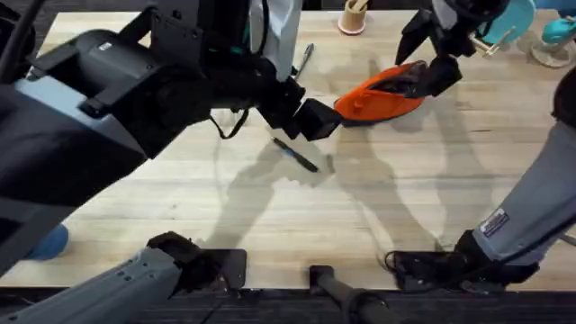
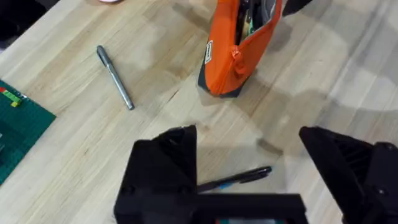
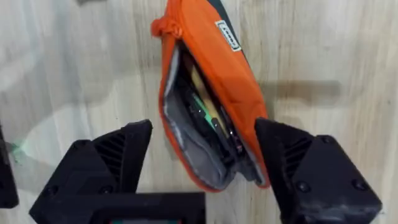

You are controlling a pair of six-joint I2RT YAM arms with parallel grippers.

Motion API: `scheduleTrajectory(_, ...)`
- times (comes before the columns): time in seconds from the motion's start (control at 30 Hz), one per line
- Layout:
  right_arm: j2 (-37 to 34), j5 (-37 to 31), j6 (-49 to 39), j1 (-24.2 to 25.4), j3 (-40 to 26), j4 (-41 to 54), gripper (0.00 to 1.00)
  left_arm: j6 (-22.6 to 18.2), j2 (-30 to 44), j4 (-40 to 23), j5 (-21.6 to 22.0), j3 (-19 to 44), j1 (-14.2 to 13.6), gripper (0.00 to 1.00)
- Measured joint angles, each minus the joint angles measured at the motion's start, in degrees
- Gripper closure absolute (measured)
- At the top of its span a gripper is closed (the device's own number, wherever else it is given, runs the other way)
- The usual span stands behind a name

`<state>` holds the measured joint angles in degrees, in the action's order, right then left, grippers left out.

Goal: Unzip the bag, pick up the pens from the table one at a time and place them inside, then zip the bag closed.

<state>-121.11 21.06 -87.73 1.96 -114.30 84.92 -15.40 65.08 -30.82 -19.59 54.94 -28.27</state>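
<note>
Left arm is sitting large and dark right under the overhead camera, its gripper (image 1: 317, 120) hanging over the counter (image 1: 405, 198) just beside the near end of the bag (image 1: 382, 93). Left fingers (image 2: 163, 168) are standing spread wide, holding nothing — the black pen (image 2: 239, 178) is lying on the wood between them in the left wrist view, not gripped. In the overhead view that same pen (image 1: 295, 155) is lying just below the left gripper, apart from the bag.

Second pen, grey (image 2: 115, 77), is lying flat on the counter well to the side of the bag, near a green mat (image 2: 18, 127); overhead it is showing near the far edge (image 1: 306, 59).

Bag is lying toward the far right of the counter, unzipped, mouth gaping — grey lining and some items showing inside (image 3: 205, 118). Right gripper (image 1: 434, 54) is hovering at the bag's far end, fingers (image 3: 118, 155) spread either side of the open mouth; can't tell whether they're touching the fabric.

Tan cup (image 1: 353, 16) is standing at the far edge.
</note>
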Motion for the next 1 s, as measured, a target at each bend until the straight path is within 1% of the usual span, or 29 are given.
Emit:
scheduleTrajectory(0.33, 7.09, 0.4, 2.52, 0.0, -0.28, 0.53, 0.006, 0.0, 0.0, -0.05, 0.0, 0.0, 0.0, 0.006)
scheduleTrajectory(0.53, 10.27, 0.78, 5.18, 0.0, -0.42, 3.3, 0.006, 0.0, 0.0, -0.07, 0.0, 0.0, 0.0, 0.006)
scheduleTrajectory(0.67, 11.66, 2.2, 9.72, 0.0, -0.42, 3.44, 0.005, 0.0, 0.0, -0.05, 0.0, 0.0, 0.0, 0.006)
scheduleTrajectory(1.0, 15.32, 8.47, 26.11, 0.0, -0.42, 3.49, 0.006, 0.35, 0.02, -0.07, 1.76, 0.0, 0.0, 0.006)
